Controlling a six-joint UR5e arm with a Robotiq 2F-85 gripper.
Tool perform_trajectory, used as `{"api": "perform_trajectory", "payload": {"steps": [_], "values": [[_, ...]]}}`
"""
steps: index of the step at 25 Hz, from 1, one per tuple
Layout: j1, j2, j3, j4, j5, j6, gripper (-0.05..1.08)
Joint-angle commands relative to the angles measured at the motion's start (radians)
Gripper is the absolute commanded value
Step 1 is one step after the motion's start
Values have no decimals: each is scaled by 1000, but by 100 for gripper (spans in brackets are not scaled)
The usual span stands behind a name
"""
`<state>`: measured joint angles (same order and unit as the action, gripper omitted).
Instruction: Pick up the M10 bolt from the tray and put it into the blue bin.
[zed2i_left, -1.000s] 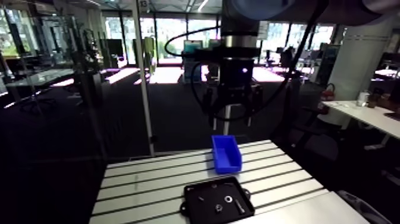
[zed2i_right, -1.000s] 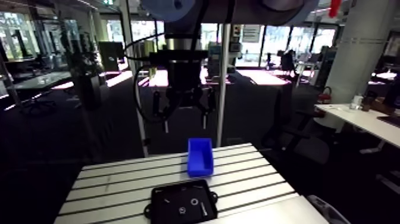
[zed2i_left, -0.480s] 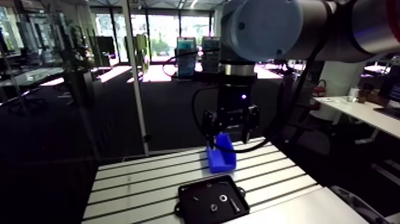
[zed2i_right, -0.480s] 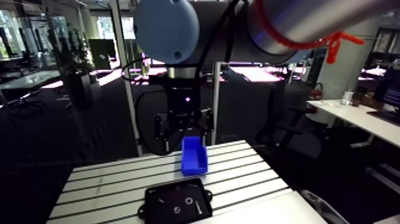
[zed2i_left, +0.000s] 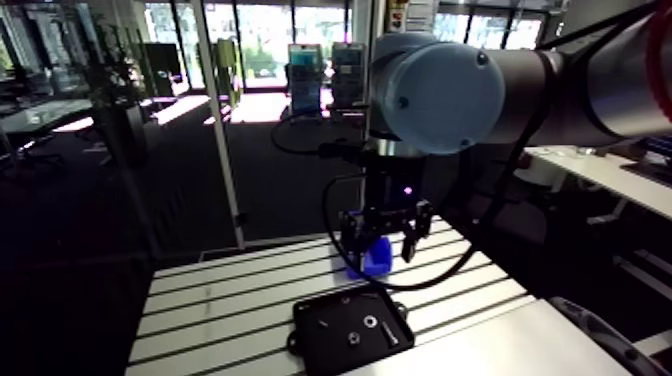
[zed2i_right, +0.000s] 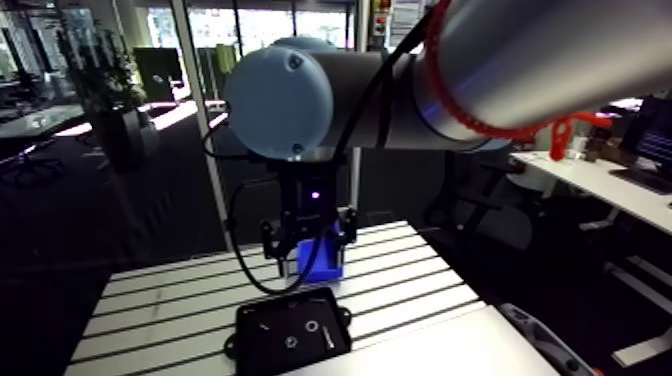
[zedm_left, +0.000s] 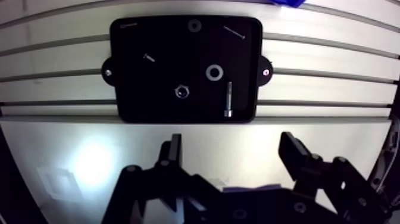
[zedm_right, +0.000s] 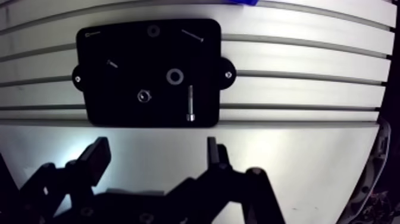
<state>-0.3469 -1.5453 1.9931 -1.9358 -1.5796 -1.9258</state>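
In the wrist view a black tray (zedm_left: 137, 89) lies on the slotted table ahead of my gripper (zedm_left: 233, 154). The gripper's two dark fingers stand wide apart with nothing between them, so it is open. The M10 bolt (zedm_left: 228, 98), a short silver socket-head bolt, lies lengthwise near the tray's edge closest to the gripper, straight ahead of the gap. In the arm view the blue bin (zed2i_left: 376, 263) stands just beyond the tray, partly hidden behind the gripper hanging above it.
Other small parts share the tray: a nut (zedm_left: 181, 91), a ring washer (zedm_left: 215, 72), a second washer (zedm_left: 194, 25), a short screw (zedm_left: 149, 57) and a long thin screw (zedm_left: 235, 31). A smooth plate (zedm_left: 89, 161) lies under the gripper.
The arm has swung down, shifting the camera view. The gripper now hangs lower, in front of the blue bin instead of high above it. Tray, parts and bin have not moved.
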Motion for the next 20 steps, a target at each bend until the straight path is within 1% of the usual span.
{"api": "perform_trajectory", "payload": {"steps": [1,2,5,8,15,17,20], "values": [[-6,32,42,-53,-1,-2,33],[-8,34,45,-62,-1,-2,37],[-14,41,59,-81,0,-8,41],[-18,50,76,-104,-1,-40,43],[-35,86,103,-164,-1,-45,46],[-35,104,108,-177,-1,-45,48],[-37,129,112,-203,-1,-43,48]]}}
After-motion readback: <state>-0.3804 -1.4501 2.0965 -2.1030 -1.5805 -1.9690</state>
